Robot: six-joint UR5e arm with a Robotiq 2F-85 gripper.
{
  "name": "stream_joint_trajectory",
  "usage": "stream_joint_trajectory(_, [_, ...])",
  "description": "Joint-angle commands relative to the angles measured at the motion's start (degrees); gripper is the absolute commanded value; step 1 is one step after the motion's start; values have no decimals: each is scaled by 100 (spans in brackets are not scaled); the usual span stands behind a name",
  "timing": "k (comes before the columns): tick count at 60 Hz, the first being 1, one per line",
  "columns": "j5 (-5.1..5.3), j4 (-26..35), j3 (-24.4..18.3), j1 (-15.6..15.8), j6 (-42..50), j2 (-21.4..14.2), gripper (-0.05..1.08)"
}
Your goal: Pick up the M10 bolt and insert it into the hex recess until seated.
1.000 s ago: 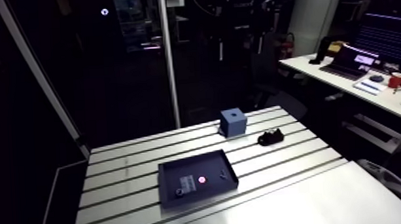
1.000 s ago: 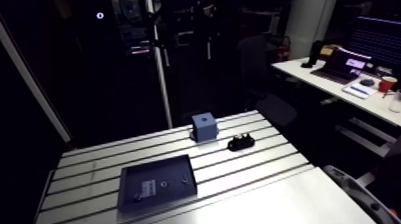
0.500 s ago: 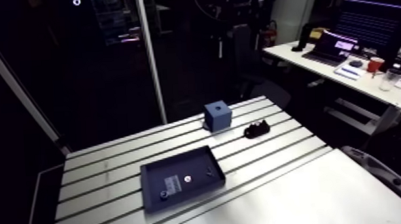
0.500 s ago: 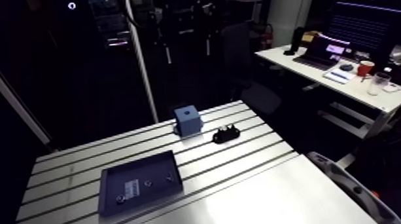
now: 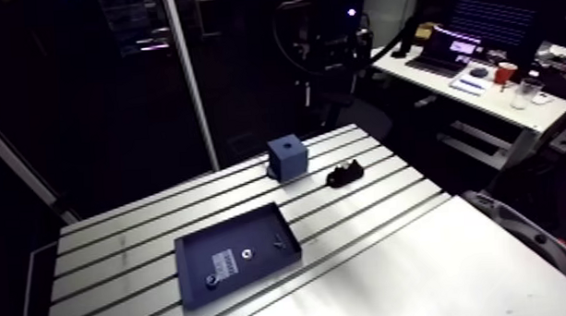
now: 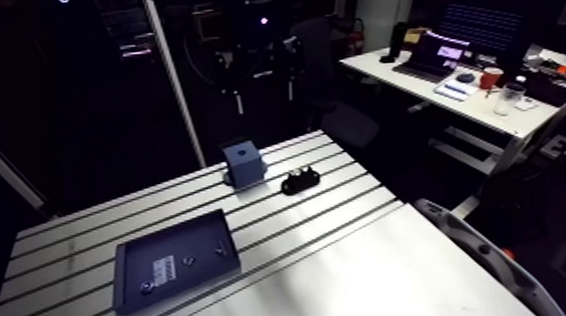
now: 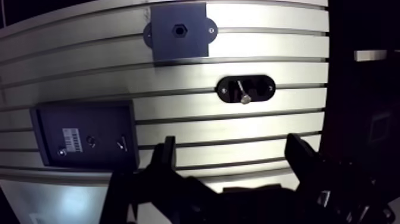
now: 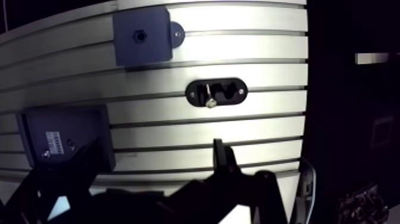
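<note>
In the wrist view a silvery bolt (image 7: 242, 93) lies in a black oval holder (image 7: 262, 88) on the slotted table (image 7: 238, 128). Beyond the holder stands a blue block (image 7: 191, 36) with a dark hex recess (image 7: 178, 28) in its top face. My gripper (image 7: 233, 156) hangs high above the table, open, with nothing between its fingers; the holder lies ahead of it. The arm view shows the blue block (image 5: 287, 156) and the holder (image 5: 345, 175) at the table's far side, and the gripper at the top of the view.
A dark shallow tray (image 7: 50, 128) with a label and a few small fasteners lies on the table beside the gripper, also seen as the tray (image 5: 195, 266) in the arm view. The table's edge (image 7: 328, 89) runs just past the holder, with dark room beyond.
The whole arm view has shifted, so the camera has moved with the arm. The block, holder and tray keep their places on the table.
</note>
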Motion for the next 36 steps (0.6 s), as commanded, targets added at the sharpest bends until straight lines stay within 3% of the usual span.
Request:
stream_joint_trajectory(1, [283,-551,398,-318,-36,22,1])
stream_joint_trajectory(9, [416,-1019,681,-428,-69,22,1])
stream_joint_trajectory(36, [429,-1921,1229,-682,-213,231,1])
